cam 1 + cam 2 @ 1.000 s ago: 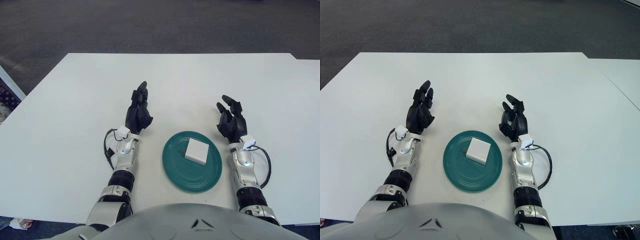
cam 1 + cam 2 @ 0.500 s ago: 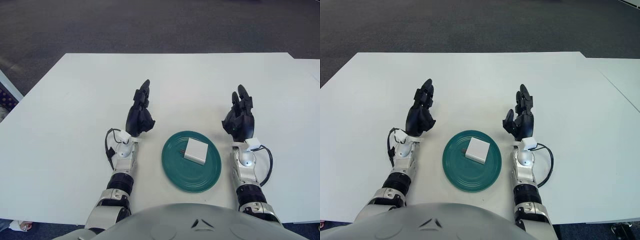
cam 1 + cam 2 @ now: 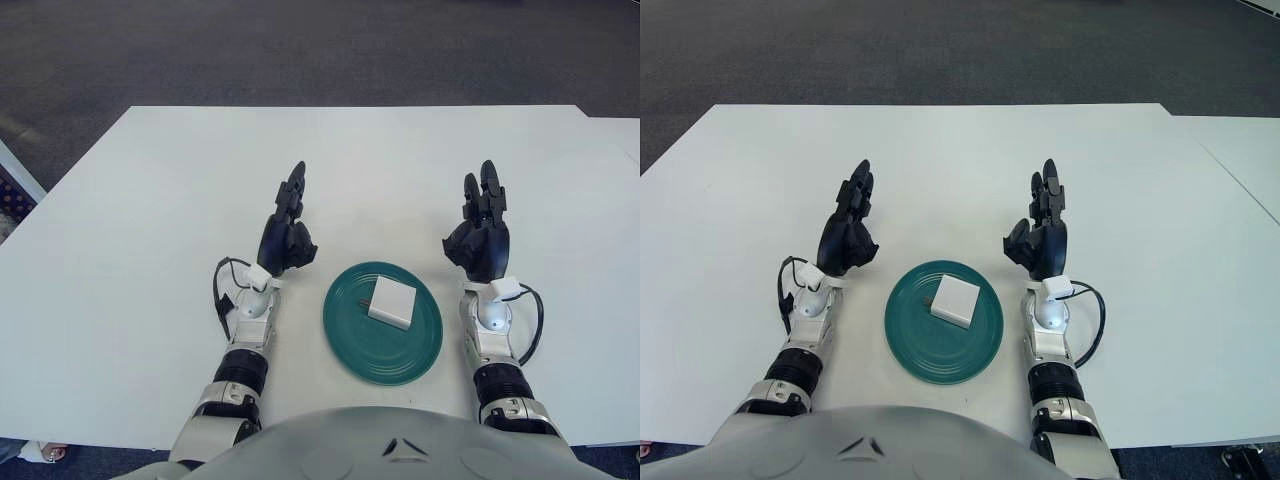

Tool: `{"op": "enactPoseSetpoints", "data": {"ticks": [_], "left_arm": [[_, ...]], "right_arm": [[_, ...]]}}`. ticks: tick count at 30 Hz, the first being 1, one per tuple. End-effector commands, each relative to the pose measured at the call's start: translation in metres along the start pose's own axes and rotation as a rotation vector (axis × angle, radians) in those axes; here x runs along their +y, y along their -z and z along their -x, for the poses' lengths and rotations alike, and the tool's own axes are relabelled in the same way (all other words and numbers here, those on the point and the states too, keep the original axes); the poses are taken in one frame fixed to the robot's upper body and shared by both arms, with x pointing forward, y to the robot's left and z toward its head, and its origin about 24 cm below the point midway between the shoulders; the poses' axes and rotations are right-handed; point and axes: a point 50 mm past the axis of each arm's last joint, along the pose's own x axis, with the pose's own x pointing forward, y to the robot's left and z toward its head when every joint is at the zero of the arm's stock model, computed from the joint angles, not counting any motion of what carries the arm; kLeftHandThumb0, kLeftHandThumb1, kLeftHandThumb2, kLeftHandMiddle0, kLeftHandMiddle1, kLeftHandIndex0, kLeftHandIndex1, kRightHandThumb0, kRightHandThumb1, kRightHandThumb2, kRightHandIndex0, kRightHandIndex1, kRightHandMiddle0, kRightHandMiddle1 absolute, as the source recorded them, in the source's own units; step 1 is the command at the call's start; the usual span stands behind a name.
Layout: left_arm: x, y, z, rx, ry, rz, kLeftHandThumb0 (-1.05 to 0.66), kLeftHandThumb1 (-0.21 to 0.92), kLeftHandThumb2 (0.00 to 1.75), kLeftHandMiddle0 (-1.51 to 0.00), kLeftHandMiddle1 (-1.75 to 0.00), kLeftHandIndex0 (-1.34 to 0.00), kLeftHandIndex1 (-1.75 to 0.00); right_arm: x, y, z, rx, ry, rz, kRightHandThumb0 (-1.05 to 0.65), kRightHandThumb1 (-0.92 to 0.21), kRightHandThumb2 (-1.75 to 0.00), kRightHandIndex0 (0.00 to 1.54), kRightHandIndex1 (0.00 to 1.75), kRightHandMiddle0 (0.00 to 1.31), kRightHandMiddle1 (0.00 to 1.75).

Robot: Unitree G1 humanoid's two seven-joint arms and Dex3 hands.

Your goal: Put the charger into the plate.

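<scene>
A white square charger (image 3: 392,302) lies flat inside the teal plate (image 3: 350,335), a little right of its middle; it also shows in the right eye view (image 3: 957,300). My left hand (image 3: 288,228) is raised just left of the plate, fingers straight and empty. My right hand (image 3: 480,225) is raised just right of the plate, fingers straight and empty. Neither hand touches the plate or the charger.
The plate sits near the front edge of a large white table (image 3: 150,200). A second white table (image 3: 1245,150) adjoins at the right. Dark carpet lies beyond the far edge.
Both hands have straightened up, the left drawing slightly closer to the plate and the right moving slightly away, the right hand's fingers going from curled to straight. The charger and plate have not moved.
</scene>
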Motion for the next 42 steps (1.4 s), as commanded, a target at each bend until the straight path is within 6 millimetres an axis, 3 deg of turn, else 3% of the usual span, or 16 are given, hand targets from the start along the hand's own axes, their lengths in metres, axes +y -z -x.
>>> {"op": "enactPoseSetpoints", "data": {"ticks": [1,22,28,32,36,42], "left_arm": [[-0.004,0.030,0.077,0.294,-0.077,0.027,-1.05,0.92,1.08,0.00,0.00,0.00,-0.10],[-0.010,0.030,0.080,0.284,-0.127,0.189,-1.05,0.92,1.10,0.00,0.00,0.00,-0.06],[-0.012,0.027,0.081,0.258,-0.096,0.159,-1.05,0.92,1.12,0.00,0.00,0.00,-0.08],[-0.010,0.031,0.080,0.335,-0.120,0.214,-1.04,0.92,1.14,0.00,0.00,0.00,-0.08],[-0.008,0.033,0.081,0.386,-0.159,0.245,-1.03,0.92,1.13,0.00,0.00,0.00,-0.06],[-0.005,0.040,0.082,0.426,-0.136,0.203,-0.99,0.92,1.10,0.00,0.00,0.00,-0.05]], "right_arm": [[-0.015,0.039,0.086,0.341,-0.070,0.095,-0.90,-0.92,-1.14,0.00,0.00,0.00,0.00],[-0.017,0.042,0.089,0.384,-0.120,0.122,-0.93,-0.92,-1.18,0.00,0.00,0.00,0.00],[-0.020,0.043,0.091,0.408,-0.126,0.104,-0.91,-0.92,-1.18,0.00,0.00,0.00,0.00],[-0.025,0.042,0.088,0.429,-0.129,0.057,-0.90,-0.92,-1.17,0.00,0.00,0.00,0.00],[-0.025,0.028,0.078,0.386,-0.137,0.025,-0.88,-0.92,-1.15,0.00,0.00,0.00,0.00],[-0.025,0.031,0.077,0.442,-0.134,0.008,-0.86,-0.92,-1.11,0.00,0.00,0.00,0.00]]}}
